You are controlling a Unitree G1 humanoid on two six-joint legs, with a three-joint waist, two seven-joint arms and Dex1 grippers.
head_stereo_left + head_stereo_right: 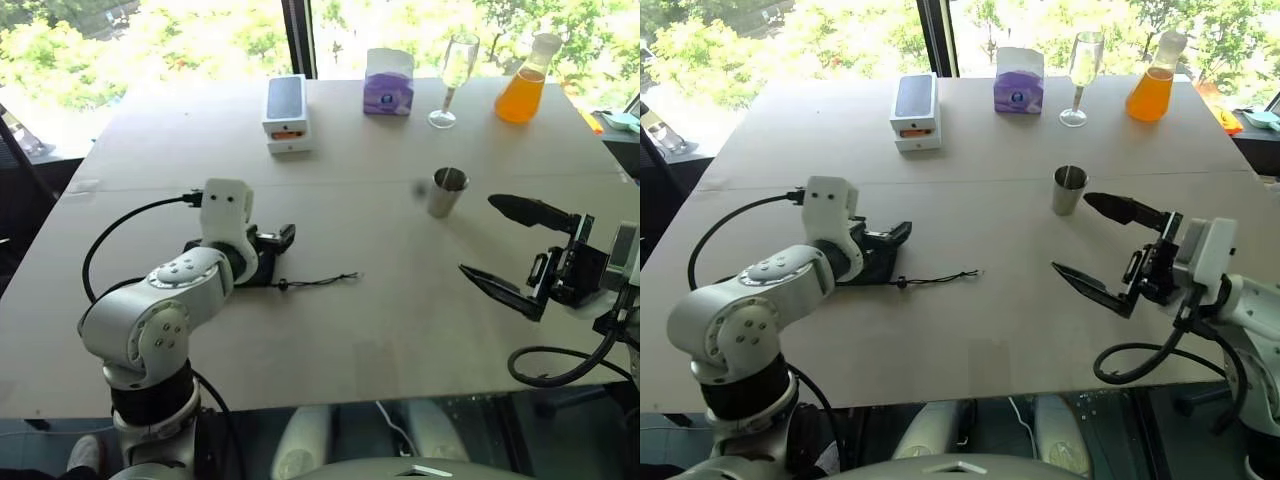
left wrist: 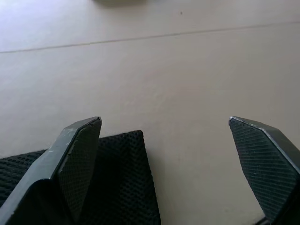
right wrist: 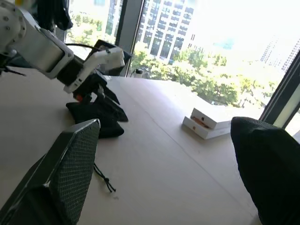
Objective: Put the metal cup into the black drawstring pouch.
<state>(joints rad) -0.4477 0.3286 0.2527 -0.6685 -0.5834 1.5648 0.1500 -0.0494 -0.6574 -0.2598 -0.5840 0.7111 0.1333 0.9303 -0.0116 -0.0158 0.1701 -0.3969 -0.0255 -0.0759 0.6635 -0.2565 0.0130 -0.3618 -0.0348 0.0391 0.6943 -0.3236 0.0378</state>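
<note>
Pouch (image 1: 872, 262) mostly hidden under left claw (image 1: 885, 240), jaws spread, cord (image 1: 940, 279) trailing right. Metal cup (image 1: 1069, 190) upright on surface (image 1: 970, 340), just beyond right claw (image 1: 1092, 240), also wide open, empty. Phone box (image 1: 915, 111), tissue pack (image 1: 1019, 81), wine glass (image 1: 1081, 76), orange flask (image 1: 1153, 80) along far edge.

Daylight enters through the windows (image 1: 200, 40) behind the far edge of the table (image 1: 350, 330), where the foliage outside is bright but clearly green. The matte table surface is brighter toward the windows, with a pale sheen there. Shadows are soft and fall toward the camera: a faint one lies beside the metal cup (image 1: 447, 192). In the right wrist view the sky and buildings are washed out, and the near fingers (image 3: 70, 173) of the right tool (image 3: 164, 168) appear large and slightly soft. In the left wrist view the fabric weave of the black drawstring pouch (image 2: 122, 187) is sharp.
</note>
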